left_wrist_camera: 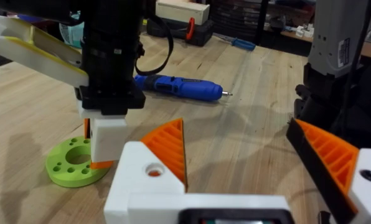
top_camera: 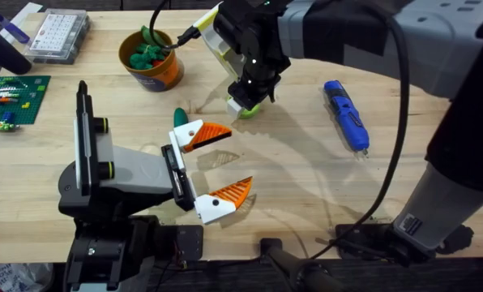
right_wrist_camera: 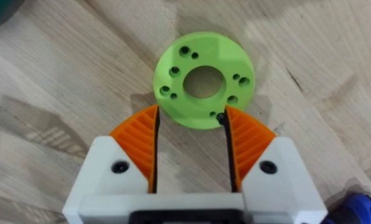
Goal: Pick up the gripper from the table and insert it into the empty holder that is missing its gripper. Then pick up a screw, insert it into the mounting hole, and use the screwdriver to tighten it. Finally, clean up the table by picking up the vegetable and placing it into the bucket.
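A: Looking down on a wooden worktop (top_camera: 306,170), what is the right pincer (right_wrist_camera: 192,134) doing?

B: It hangs low over a green ring-shaped disc (right_wrist_camera: 203,79) with several small holes, orange pads parted narrowly and holding nothing, just above the disc's near rim.

A: And the task's things?

B: The large gray-and-black body's holder (top_camera: 179,174) carries 2 orange-padded fingers. The blue screwdriver (top_camera: 346,114) lies well apart to the right; the orange bucket (top_camera: 151,58) stands at the back. The left pincer (left_wrist_camera: 254,168) is spread wide and empty.

A: What could go wrong?

B: Likely the pads would slip off the rim, since they barely straddle the disc.
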### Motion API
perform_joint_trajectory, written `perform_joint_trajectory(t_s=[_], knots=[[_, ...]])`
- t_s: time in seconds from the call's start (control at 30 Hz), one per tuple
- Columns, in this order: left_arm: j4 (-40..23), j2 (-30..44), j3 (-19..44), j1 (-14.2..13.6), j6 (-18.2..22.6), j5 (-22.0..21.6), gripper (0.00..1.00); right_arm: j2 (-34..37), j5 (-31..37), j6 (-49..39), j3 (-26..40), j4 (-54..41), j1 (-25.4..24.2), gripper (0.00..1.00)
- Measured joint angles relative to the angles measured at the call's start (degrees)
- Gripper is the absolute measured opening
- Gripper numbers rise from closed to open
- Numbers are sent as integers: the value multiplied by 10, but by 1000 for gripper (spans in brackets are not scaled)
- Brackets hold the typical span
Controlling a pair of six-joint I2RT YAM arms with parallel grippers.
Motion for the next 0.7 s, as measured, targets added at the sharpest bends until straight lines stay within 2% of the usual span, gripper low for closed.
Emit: perform_joint_trajectory(t_s=[0.7], knots=[[-1, 0, 0, 0, 0, 0, 990, -3, 0, 0, 0, -4, 0, 545]])
